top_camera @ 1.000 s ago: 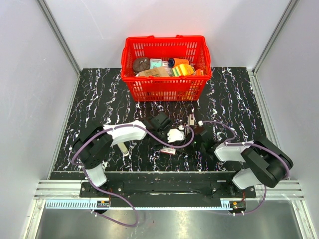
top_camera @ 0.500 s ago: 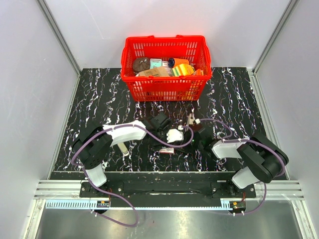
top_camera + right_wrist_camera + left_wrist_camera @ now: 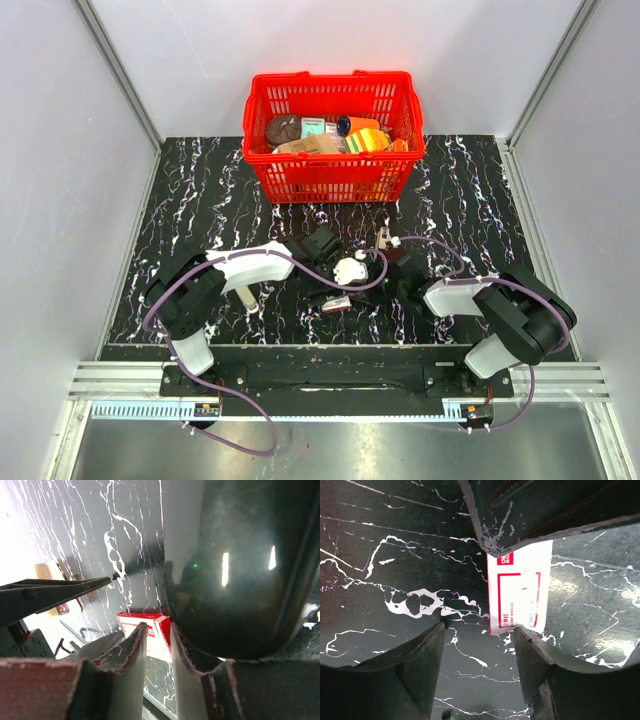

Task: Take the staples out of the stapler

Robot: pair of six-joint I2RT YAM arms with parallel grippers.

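Note:
The cream-white stapler (image 3: 245,298) lies on the black marbled table under my left arm's white link; in the right wrist view it shows far off at the left (image 3: 46,572). A flat red-and-white staple box (image 3: 335,303) lies mid-table, apart from the stapler. My left gripper (image 3: 322,283) hangs over the table just left of the box, its jaws wide open and empty (image 3: 479,630); the box (image 3: 520,592) lies just past its right finger. My right gripper (image 3: 352,295) points left at the box (image 3: 150,627), its jaws a narrow gap apart (image 3: 158,626) with the box between them.
A red basket (image 3: 330,180) full of assorted items stands at the back centre. Both wrists are crowded together mid-table with purple cables looping between them. Grey walls close in both sides. A dark gripper part (image 3: 545,510) overlaps the box's far end.
My right arm has shifted a little left, toward the staple box. The left arm and the stapler have hardly moved.

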